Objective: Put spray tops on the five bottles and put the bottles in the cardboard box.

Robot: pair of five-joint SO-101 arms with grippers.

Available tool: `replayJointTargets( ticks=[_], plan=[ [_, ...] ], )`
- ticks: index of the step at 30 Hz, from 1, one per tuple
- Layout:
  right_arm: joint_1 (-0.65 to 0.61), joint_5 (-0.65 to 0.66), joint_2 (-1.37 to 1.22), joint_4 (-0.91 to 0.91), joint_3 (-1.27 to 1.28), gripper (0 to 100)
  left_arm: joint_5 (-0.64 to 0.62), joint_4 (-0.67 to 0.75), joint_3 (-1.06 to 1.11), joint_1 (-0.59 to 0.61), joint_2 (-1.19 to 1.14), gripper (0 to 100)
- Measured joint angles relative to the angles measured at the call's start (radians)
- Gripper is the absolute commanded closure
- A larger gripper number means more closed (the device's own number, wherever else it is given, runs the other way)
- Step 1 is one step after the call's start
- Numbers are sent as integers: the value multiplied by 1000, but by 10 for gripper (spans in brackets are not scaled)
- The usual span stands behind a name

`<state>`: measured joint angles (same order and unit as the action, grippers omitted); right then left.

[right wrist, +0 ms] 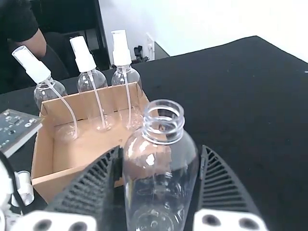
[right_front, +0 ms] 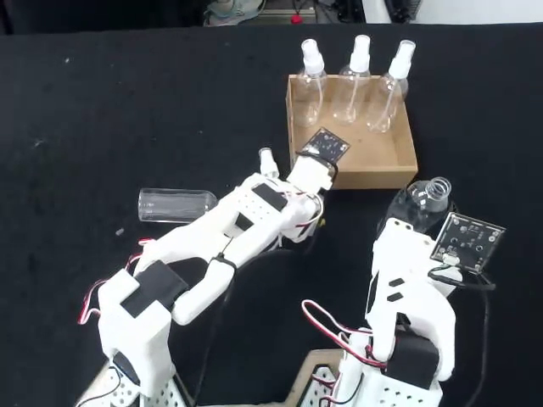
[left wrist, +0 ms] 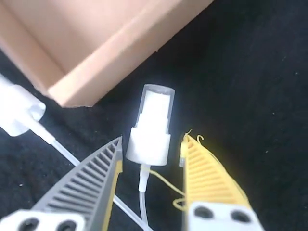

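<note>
The left gripper (left wrist: 152, 139) is seen with its fingers spread on either side of a spray top (left wrist: 150, 127), which rests on the black table (right_front: 127, 110) just off the near left corner of the cardboard box (right_front: 373, 180). A narrow gap is left beside the yellow finger, so nothing is judged to be clamped yet. A second spray top (left wrist: 19, 113) lies close by, with its thin tube running past the grey finger.

The right gripper (right wrist: 161, 148) is clenched on an uncapped bottle (right wrist: 161, 178), which is held neck-up by the near right corner of the box. Three capped bottles (right_front: 355, 85) are stood along the far wall inside the box. A fifth bottle (right_front: 178, 204), without a top, is laid on its side on the table, well to the left of the box.

The spray top is judged to be light and rigid at its collar, while its tube is thin and easily bent. It would best be taken at the collar below the nozzle head, never by the tube. The bottle is judged to be light, smooth and thin-walled, so it may dent or turn between the pads. A firm hold on the body below the shoulder would be needed while a top is fitted
</note>
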<state>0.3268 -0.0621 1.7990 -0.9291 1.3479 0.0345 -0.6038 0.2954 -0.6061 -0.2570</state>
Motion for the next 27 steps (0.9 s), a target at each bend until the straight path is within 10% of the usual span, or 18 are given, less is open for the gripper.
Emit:
replayJointTargets(
  ticks=[27],
  plan=[
    [0, 0, 0, 0, 0, 855, 0, 0, -81, 0, -103, 856]
  ],
)
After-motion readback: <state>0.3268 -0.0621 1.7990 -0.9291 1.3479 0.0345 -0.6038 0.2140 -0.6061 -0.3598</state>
